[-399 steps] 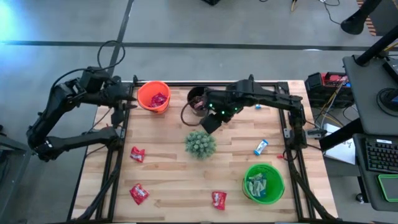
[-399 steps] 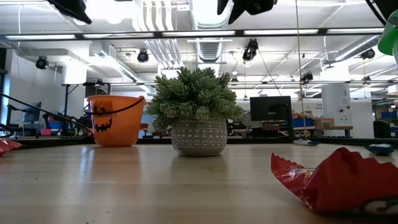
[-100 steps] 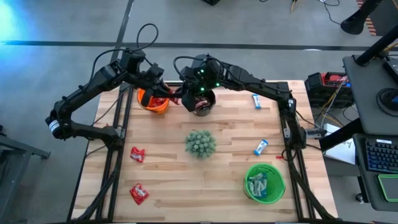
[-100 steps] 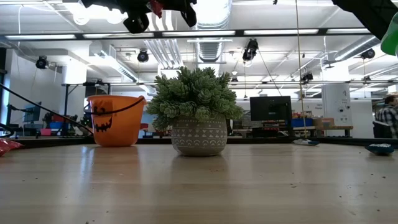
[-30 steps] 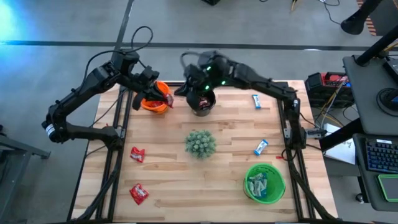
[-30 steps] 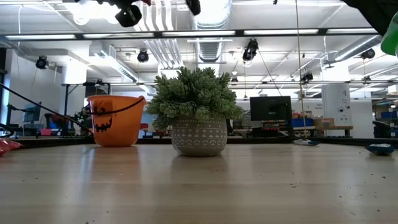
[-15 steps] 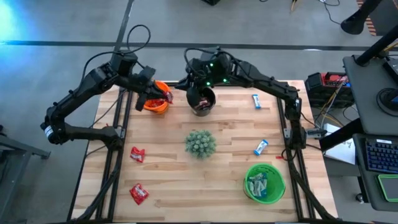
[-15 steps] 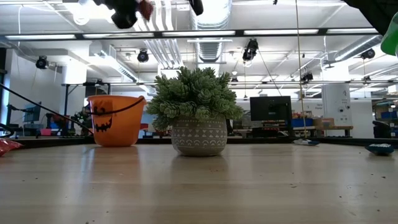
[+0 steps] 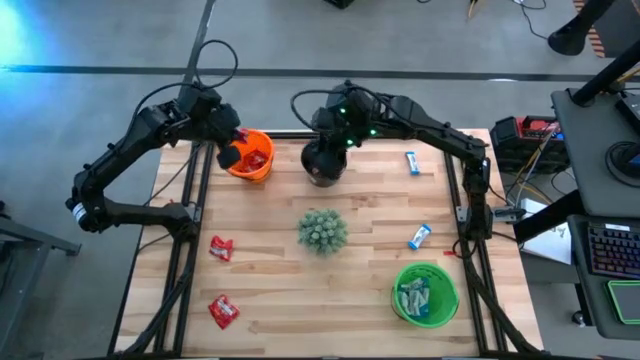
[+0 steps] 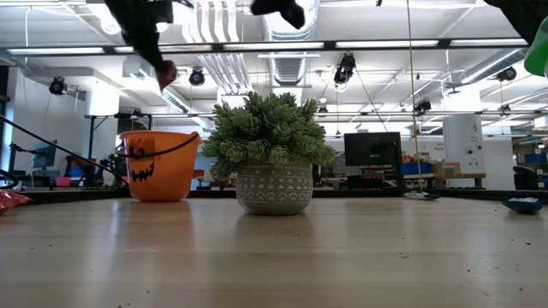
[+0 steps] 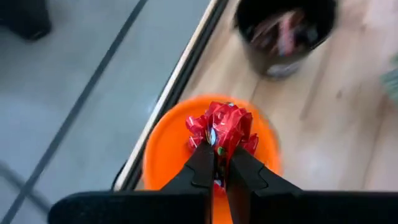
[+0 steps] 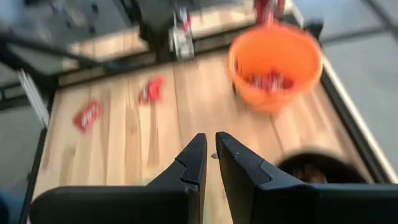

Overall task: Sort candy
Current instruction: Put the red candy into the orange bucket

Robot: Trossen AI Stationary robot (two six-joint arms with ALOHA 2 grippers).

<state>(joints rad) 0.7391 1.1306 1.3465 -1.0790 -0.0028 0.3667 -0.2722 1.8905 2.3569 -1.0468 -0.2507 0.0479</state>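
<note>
Since half a second ago your left gripper has swung back over the near rim of the orange bucket, and your right gripper has stayed close by the black bucket.

Left jaws are clamped on a crumpled red candy, which sticks out past the fingertips. Straight below those jaws sits the orange bucket, with more red wrappers inside. The low view shows the red piece hanging under the left gripper, well above the bucket.

Right jaws are nearly together, only a thin gap showing, nothing between them. The black bucket is just below and beside them; wrappers lie in it, colour unclear.

Ahead of the right jaws, left of the orange bucket, two red candies lie loose on the counter. Well away from both jaws: two blue-and-white candies on the right side, a green bucket holding more blue ones, and the potted plant mid-counter.
</note>
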